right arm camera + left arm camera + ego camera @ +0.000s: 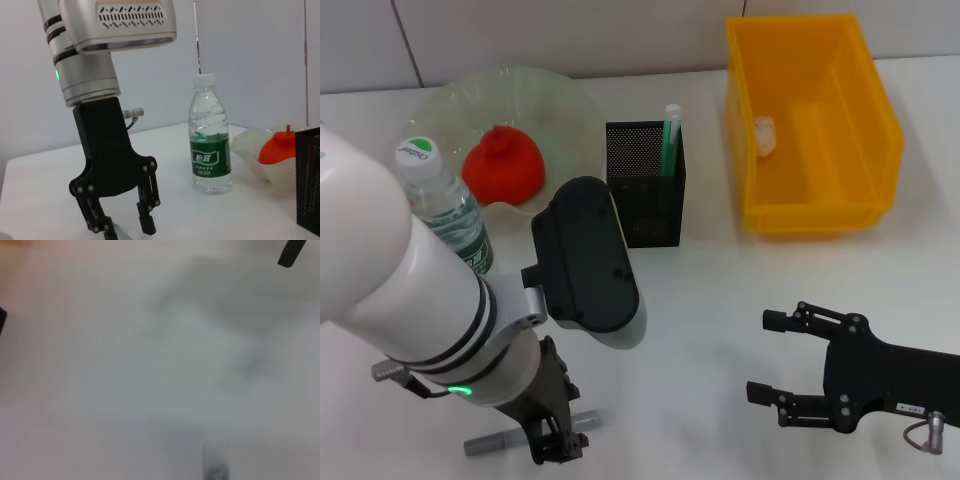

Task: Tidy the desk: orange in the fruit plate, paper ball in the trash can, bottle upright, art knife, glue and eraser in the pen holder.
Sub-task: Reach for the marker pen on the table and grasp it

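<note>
My left gripper [558, 445] [122, 227] points straight down near the table's front left, open, its fingers astride a grey stick-shaped item [485, 442] that looks like the art knife. The bottle [455, 215] [210, 150] stands upright at the left. In the fruit plate [560, 95] [250, 147] lies the orange. The pen holder [645, 185] [307, 180] holds a green-and-white stick [670, 140], perhaps the glue. Inside the trash can [840, 60] lies the paper ball [765, 135]. My right gripper [770, 356] rests open and empty at the front right. The eraser is out of view.
The left arm's white forearm [400, 290] and black wrist housing [585, 255] cover much of the table's left front. The left wrist view shows only blurred table top with a small grey object [216, 469] at its edge.
</note>
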Controlling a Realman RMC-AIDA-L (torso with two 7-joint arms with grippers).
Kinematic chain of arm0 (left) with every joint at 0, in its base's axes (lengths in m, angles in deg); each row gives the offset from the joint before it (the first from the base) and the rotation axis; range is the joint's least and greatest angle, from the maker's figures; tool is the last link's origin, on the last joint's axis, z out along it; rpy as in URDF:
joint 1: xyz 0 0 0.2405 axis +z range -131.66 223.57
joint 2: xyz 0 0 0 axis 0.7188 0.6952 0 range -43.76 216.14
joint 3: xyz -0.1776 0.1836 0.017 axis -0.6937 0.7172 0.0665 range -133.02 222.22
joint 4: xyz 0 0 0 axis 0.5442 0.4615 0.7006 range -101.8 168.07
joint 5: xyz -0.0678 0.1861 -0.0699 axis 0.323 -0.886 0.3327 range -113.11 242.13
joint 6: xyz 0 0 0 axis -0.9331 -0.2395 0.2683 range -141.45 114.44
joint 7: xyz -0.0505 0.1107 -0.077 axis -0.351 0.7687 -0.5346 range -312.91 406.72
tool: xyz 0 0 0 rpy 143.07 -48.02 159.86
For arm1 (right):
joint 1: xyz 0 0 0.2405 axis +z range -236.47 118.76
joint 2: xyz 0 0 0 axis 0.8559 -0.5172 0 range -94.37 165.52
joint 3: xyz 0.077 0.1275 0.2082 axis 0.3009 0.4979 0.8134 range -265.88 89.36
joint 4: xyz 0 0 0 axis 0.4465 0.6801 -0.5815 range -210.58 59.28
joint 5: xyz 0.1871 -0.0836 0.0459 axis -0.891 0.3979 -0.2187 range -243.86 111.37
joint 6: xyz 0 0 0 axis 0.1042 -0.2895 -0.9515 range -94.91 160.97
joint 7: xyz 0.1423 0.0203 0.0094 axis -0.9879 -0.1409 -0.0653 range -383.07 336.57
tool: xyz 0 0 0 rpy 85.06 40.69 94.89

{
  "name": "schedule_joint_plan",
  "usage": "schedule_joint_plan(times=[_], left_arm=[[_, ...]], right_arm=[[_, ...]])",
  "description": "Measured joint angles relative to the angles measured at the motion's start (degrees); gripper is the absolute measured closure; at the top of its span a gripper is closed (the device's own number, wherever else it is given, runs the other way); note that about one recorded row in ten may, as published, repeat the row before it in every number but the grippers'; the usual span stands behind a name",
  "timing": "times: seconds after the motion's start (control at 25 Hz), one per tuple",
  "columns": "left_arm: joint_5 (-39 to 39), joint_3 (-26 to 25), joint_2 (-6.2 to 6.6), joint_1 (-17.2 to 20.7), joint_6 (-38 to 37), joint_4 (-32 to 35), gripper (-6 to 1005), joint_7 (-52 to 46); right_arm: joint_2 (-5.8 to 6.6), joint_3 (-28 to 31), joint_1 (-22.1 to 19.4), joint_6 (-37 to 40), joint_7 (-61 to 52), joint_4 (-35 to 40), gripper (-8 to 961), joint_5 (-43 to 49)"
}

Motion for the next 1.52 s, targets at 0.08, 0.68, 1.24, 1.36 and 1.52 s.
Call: schedule_joint_plan(times=[0.08, 0.68, 1.24, 1.36, 1.52], left_arm=[[0.0, 0.0, 0.0, 0.0, 0.1, -0.2, 489, 0.0], [-0.9, 1.0, 0.0, -0.4, 1.2, -2.7, 622, -0.8], [-0.9, 1.2, 0.0, -1.0, 1.4, -4.7, 628, -0.6], [-0.8, 1.2, 0.0, -1.3, 1.5, -4.7, 634, -0.6], [-0.6, 1.3, 0.0, -2.3, 1.6, -5.7, 707, -0.8]], right_arm=[[-0.01, 0.0, 0.0, 0.0, 0.0, 0.0, 119, 0.0], [-0.01, 0.0, 0.0, 0.1, -0.1, -0.1, 119, 0.0], [-0.01, -0.1, 0.0, 0.0, -0.5, -0.1, 120, 0.0], [-0.01, -0.1, 0.0, 0.0, -0.5, -0.1, 120, 0.0], [-0.01, -0.1, 0.0, 0.0, -0.6, -0.1, 120, 0.0]])
